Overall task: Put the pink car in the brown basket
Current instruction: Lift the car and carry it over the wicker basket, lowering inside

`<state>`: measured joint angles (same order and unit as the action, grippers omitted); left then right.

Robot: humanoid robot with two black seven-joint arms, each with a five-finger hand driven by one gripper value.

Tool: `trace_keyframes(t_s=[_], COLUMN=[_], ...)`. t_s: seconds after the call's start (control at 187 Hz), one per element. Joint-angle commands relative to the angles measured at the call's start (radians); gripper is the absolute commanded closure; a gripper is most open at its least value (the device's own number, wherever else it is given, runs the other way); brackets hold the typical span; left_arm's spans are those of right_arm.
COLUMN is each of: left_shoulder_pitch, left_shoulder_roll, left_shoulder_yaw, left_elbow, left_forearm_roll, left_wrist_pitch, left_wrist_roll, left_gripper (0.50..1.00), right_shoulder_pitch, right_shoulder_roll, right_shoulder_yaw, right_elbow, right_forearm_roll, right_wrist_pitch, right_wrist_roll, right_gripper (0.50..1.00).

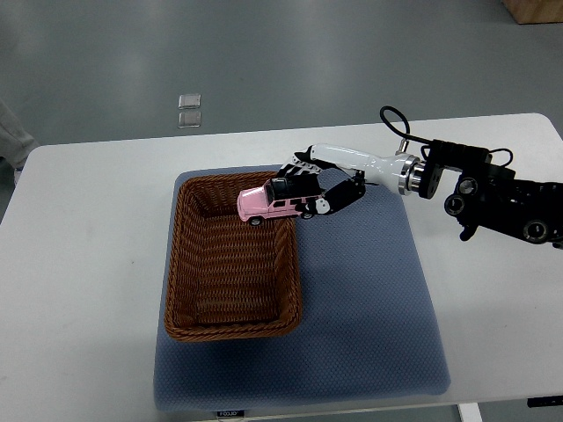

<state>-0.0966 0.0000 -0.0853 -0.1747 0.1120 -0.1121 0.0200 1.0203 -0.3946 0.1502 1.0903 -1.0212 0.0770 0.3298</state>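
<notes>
The pink car (264,205) is a small toy with a black roof, held level above the far right corner of the brown basket (181,264). My right hand (318,189) reaches in from the right edge and its black-and-white fingers (339,195) are shut on the car's rear half. The car hangs over the basket's rim, partly inside its outline. The woven basket stands on the blue mat with nothing lying on its floor. No left arm shows.
A blue-grey mat (369,299) covers the middle of the white table (79,264) under the basket. Two small clear squares (189,110) lie on the floor beyond the table. A wooden box corner (537,9) shows at the top right.
</notes>
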Motion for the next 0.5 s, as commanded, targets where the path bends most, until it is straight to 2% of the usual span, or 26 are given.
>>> trace_keyframes(t_s=[0.0,0.251,0.497], left_shoulder_pitch=[0.0,0.0,0.0], left_shoulder_roll=[0.0,0.0,0.0], left_shoulder_yaw=[0.001,-0.001,-0.001], left_elbow=[-0.002,0.001,0.001], left_forearm_roll=[0.0,0.0,0.0], left_wrist_pitch=[0.0,0.0,0.0], left_wrist_roll=[0.0,0.0,0.0], left_gripper=[0.5,0.5,0.5], right_shoulder_pitch=[0.006,0.007,-0.006], right_shoulder_roll=[0.082,0.191,0.241], right_shoulder_yaw=[-0.023,-0.054,-0.107], right_elbow=[-0.058,-0.138,-0.193], right_forearm_roll=[-0.002,-0.011,-0.019], right_wrist_pitch=[0.0,-0.006,-0.039], right_wrist_roll=[0.0,0.0,0.0], right_gripper=[1.0,1.0,1.0])
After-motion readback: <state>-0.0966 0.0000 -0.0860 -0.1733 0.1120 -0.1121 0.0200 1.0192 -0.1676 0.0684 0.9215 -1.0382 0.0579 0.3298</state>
